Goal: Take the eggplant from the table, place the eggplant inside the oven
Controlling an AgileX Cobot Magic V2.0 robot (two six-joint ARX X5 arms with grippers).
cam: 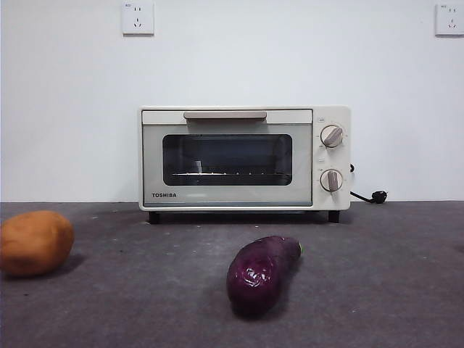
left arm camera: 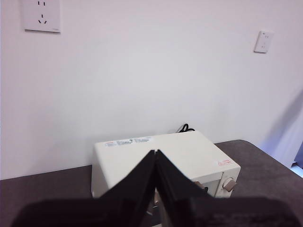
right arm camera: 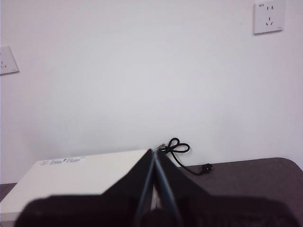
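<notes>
Purple eggplant (cam: 261, 273) lay on the table (cam: 391, 290) near the closed oven (cam: 244, 158); left gripper (left arm camera: 155, 152) and right gripper (right arm camera: 154, 151) were closed, empty.

Potato (cam: 35, 243) cropped at frame edge

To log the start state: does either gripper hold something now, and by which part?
Nothing is held. The left gripper and right gripper are shut and empty, high above the oven; the eggplant lies untouched on the table.

front: low, level, near | wrists: high, wallward | shared: oven (cam: 244, 158)
</notes>
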